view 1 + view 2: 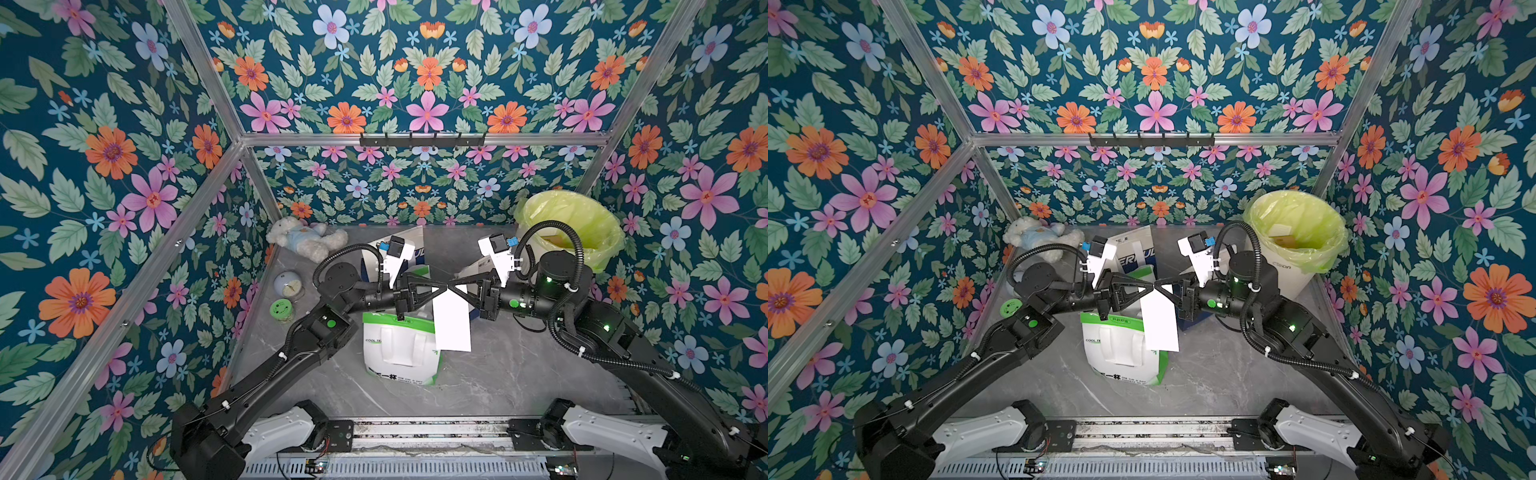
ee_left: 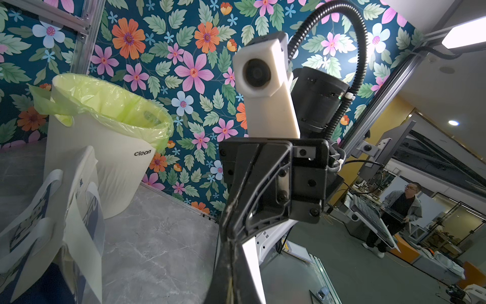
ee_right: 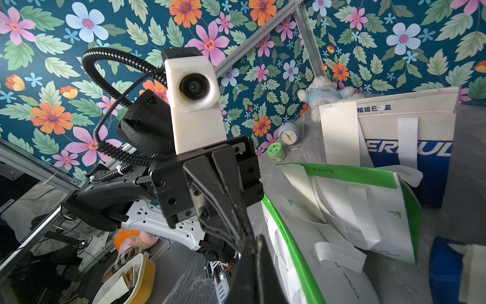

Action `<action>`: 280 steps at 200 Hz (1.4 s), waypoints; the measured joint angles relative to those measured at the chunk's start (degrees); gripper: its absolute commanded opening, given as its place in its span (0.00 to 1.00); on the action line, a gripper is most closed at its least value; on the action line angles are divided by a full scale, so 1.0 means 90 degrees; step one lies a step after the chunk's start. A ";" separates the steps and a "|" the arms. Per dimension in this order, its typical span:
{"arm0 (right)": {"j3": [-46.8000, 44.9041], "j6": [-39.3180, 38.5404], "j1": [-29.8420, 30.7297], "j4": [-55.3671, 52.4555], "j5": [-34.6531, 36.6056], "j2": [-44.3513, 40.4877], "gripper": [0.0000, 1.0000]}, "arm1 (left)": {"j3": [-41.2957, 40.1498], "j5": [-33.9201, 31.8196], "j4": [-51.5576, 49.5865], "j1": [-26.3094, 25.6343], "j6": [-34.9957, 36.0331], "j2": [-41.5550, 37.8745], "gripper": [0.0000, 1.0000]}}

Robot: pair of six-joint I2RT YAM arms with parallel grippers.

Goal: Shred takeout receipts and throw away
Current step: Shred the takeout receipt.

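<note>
A white takeout receipt [image 1: 452, 324] hangs in the air over the white-and-green bag [image 1: 399, 353], seen in both top views [image 1: 1158, 324]. My left gripper [image 1: 443, 287] and right gripper [image 1: 452, 287] meet tip to tip at its top edge, each shut on it. In the left wrist view the sheet's edge [image 2: 252, 268] shows beside my shut fingers [image 2: 231, 276], with the right gripper facing me. Another receipt [image 3: 340, 134] stands against the white-and-blue bag [image 3: 420, 152]. One more receipt [image 2: 84, 237] sticks out of a bag by the bin.
A white bin with a yellow-green liner [image 1: 573, 224] stands at the back right. A teddy bear [image 1: 305, 241], a small clock [image 1: 289, 286] and a green-lidded jar [image 1: 281, 311] sit along the left wall. A hook rail [image 1: 422, 140] hangs on the back wall.
</note>
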 measured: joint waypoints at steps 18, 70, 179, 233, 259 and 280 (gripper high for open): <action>0.0017 0.0000 -0.0010 0.0002 0.0007 0.0041 0.00 | 0.0034 -0.0019 -0.0041 0.0002 0.0002 0.0015 0.00; 0.0520 0.0049 0.0002 -0.0542 0.0243 0.0321 0.00 | -0.0017 -0.0857 -0.0442 -0.0299 0.0522 -0.0243 0.00; 0.1141 0.0821 -0.0493 -0.2477 0.1851 0.1166 0.00 | -0.0801 -0.3803 -0.0520 -0.2076 0.4245 -0.1154 0.00; 0.0918 0.0682 -0.1732 -0.2518 0.1673 0.0843 0.00 | -0.0988 -0.4379 -0.0216 -0.2086 0.4231 -0.1715 0.00; 0.1367 0.0457 -0.2217 -0.2659 0.1511 0.0928 0.00 | -0.0930 -0.4702 -0.0272 -0.2084 0.4226 -0.1817 0.00; 0.1906 0.0287 -0.2854 -0.2737 0.1467 0.1042 0.00 | -0.0826 -0.4894 -0.0352 -0.2084 0.4228 -0.1817 0.00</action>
